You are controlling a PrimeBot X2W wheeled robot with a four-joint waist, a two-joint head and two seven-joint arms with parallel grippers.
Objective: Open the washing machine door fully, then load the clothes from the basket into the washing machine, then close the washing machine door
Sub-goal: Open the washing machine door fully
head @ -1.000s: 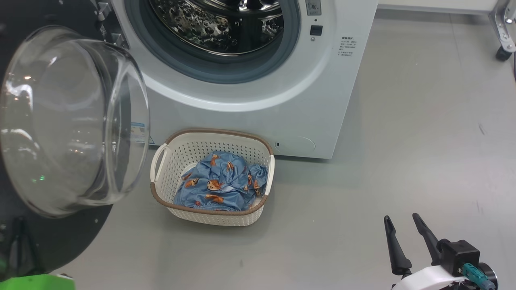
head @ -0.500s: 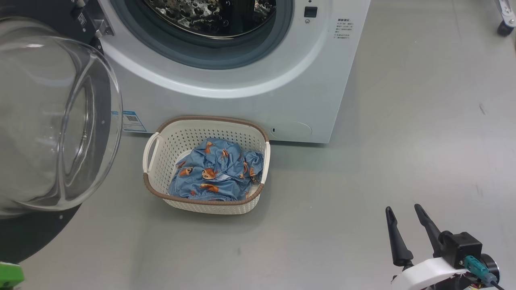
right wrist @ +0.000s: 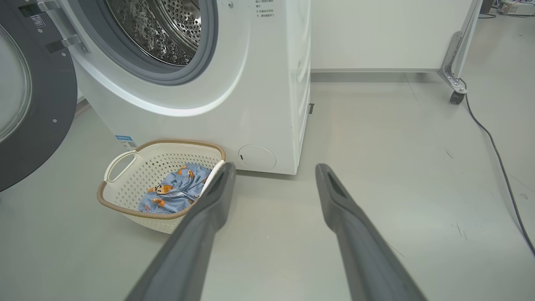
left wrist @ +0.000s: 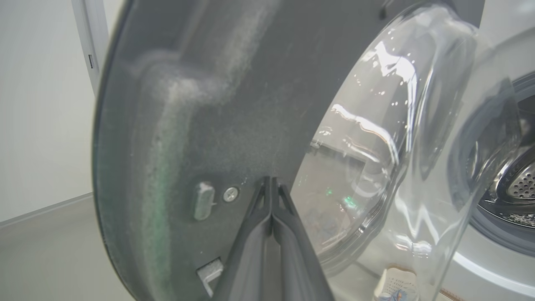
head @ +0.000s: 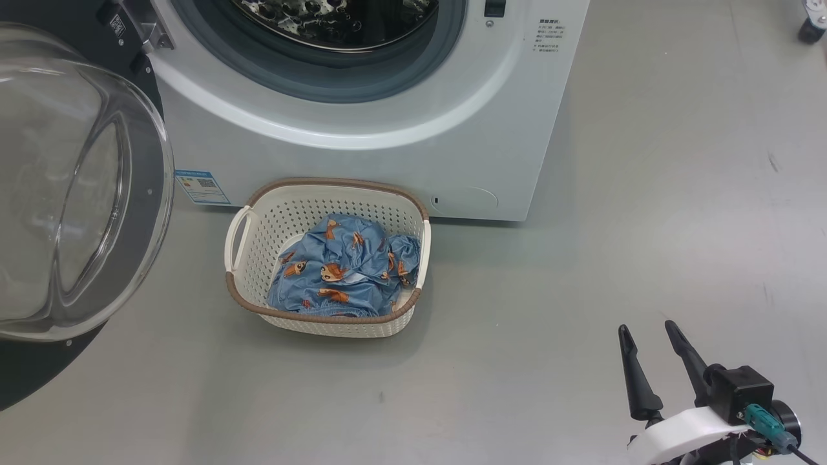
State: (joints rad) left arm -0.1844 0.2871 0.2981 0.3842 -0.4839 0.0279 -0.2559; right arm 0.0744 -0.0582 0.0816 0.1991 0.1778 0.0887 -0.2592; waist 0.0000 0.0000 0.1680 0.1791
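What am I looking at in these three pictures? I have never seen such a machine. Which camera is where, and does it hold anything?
This is a wheeled robot with two arms, doing laundry. One picture comes from a camera on its head, looking down. On the floor stands a white washing machine with its round glass door swung open at the left. Before it sits a cream basket holding blue clothes.

The other two pictures come from cameras on the wrists. The right gripper has its two dark fingers spread apart and holds nothing. The left gripper is shut, fingers together, with its tips at the dark inner rim of the door; it holds nothing either.
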